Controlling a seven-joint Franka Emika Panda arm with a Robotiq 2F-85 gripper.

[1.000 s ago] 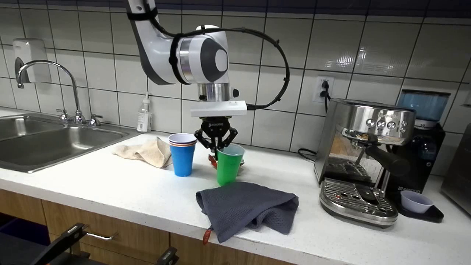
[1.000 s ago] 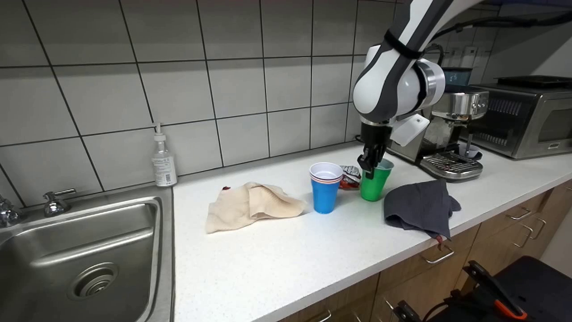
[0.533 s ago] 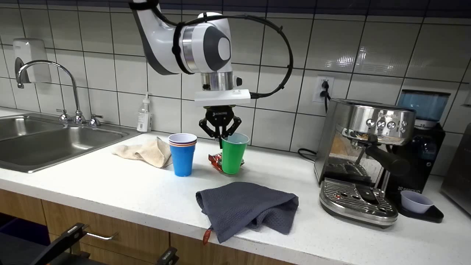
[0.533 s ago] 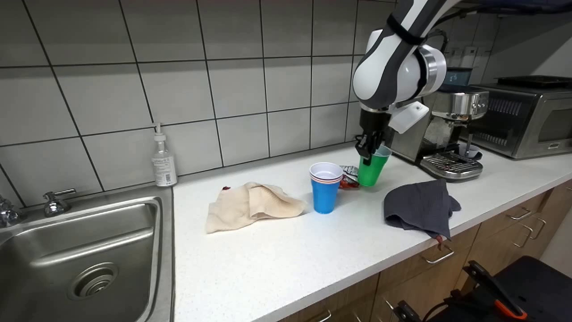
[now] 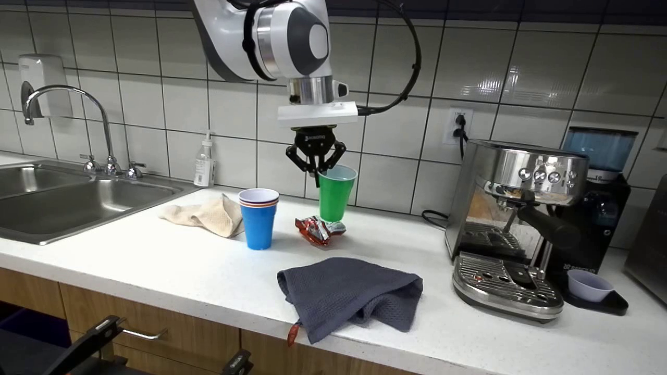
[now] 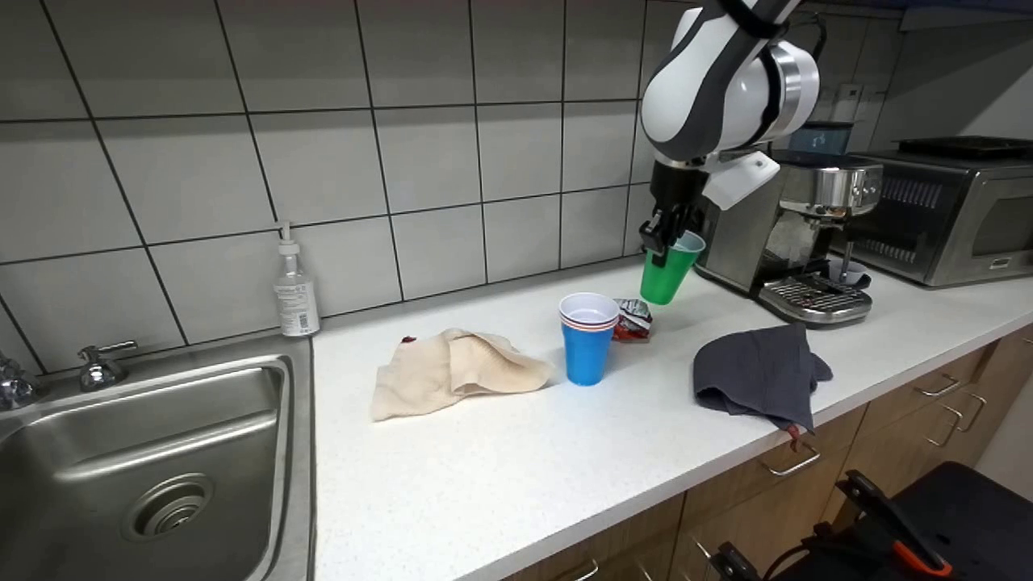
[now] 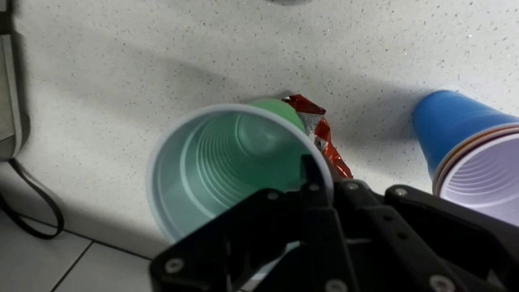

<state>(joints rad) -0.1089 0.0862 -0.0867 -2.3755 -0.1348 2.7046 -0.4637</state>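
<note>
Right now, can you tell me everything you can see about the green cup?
The green cup looks like smooth plastic, with a pale rim and a ridged, lighter inside. The gripper pinches its wall at the rim, one finger inside, one outside; I see nothing else in it. It's tilted, mouth up, and seems to hang above the counter, close to a red and silver wrapper.

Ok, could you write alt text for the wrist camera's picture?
A black robot gripper pinches the rim of a green plastic cup, seen from above with its ribbed inside showing. Partly hidden by it, a crinkled red packet lies on a speckled countertop; at right stands a stack of plastic cups, blue outermost.
</note>
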